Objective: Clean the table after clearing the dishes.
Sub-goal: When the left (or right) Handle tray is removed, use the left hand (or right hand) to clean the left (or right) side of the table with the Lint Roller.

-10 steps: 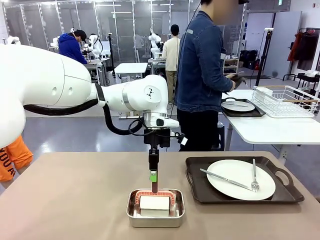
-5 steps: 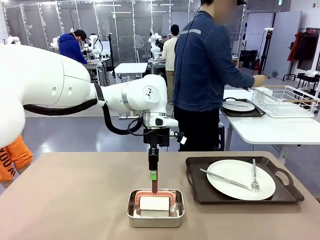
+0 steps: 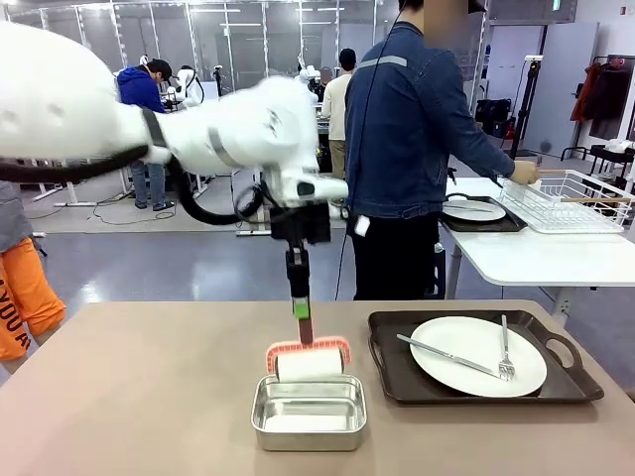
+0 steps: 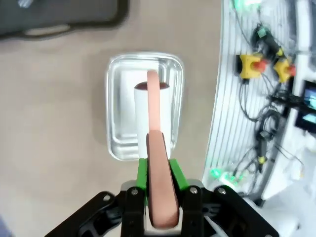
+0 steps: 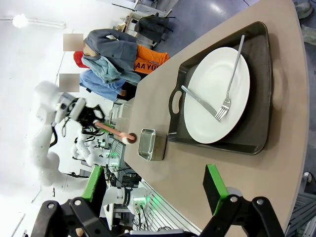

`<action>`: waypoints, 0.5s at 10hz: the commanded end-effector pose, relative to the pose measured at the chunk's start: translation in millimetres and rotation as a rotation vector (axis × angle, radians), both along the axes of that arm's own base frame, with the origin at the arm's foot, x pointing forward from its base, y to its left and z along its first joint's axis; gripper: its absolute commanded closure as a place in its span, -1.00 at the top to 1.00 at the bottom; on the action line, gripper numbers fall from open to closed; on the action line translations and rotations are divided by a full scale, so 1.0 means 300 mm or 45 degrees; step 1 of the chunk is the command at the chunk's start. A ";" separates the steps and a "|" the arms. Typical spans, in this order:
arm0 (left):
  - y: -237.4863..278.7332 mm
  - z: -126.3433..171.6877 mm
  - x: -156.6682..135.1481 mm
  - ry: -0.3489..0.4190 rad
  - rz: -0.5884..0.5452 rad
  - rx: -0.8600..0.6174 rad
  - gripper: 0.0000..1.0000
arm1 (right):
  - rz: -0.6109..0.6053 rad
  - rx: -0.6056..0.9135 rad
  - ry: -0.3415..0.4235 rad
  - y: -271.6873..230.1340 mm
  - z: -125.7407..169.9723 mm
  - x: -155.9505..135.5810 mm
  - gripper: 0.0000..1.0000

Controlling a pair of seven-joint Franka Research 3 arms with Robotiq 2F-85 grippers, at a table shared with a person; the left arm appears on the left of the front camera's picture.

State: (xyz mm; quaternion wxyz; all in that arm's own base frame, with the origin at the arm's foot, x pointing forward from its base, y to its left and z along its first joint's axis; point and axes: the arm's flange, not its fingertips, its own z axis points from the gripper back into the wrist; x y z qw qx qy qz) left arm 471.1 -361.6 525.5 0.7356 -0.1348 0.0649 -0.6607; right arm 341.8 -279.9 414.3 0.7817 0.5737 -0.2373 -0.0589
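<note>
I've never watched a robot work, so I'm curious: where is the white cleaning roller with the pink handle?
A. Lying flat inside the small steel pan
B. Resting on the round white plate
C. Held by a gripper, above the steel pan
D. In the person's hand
C: the left gripper is shut on the white cleaning roller with a pink handle, holding it over the small rectangular steel pan.

My left arm is smeared in the front view, its outline unreadable. In the left wrist view, the roller's handle is in plain view at its lower end, past the green pads. The dark tray is blurred and cut by the top edge. The far tray sits partly behind the person.
</note>
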 end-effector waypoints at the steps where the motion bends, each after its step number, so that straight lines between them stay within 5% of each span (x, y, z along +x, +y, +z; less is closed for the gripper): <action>1: 0.231 0.027 -0.139 -0.104 0.426 -0.087 -1.00 | 0.002 -0.001 -0.010 0.002 0.011 -0.005 1.00; 3: 0.494 0.025 -0.142 -0.081 1.063 -0.300 -1.00 | 0.002 -0.001 -0.010 0.002 0.011 -0.005 1.00; 5: 0.676 -0.052 -0.125 -0.087 1.476 -0.433 -1.00 | 0.002 -0.001 -0.010 0.002 0.011 -0.005 1.00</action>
